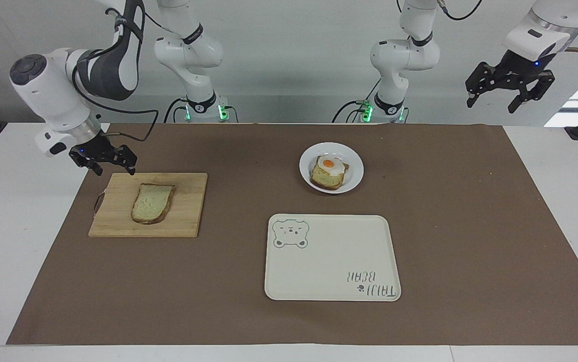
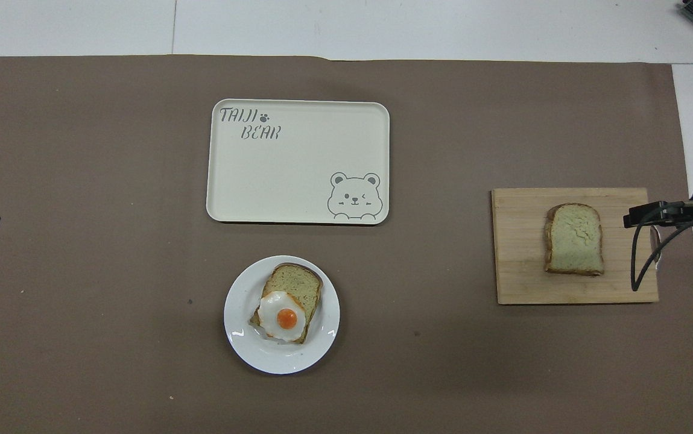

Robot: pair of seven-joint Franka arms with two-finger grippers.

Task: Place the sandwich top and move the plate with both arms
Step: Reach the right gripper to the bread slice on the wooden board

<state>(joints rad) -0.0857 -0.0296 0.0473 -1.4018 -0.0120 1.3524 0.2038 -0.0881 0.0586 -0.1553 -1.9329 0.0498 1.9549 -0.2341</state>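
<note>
**Right arm closest to the bread on the board**

Brown paper covers the table, and on it, toward the right arm's end, a wooden cutting board carries the sandwich top, lying flat and alone. Its long axis runs roughly toward and away from the robots, rounded crust end farther from them, square end nearer. The right gripper hangs above the board's edge toward the table's end, jaws spread wide and empty, fingertips pointing down. The slice lies inward of those jaws, so the coming reach probably has to travel over the board toward the table's middle, then drop. Spanning the slice across its short width looks the easier grip.

The left gripper waits high above the table's left-arm end, jaws also open and empty, well apart from everything.

The plate sits near the middle, closer to the robots than the cream tray, and holds a bread slice with a fried egg. It is where the top has to go, well apart from the board, so the carry is a long one across the table.
</note>
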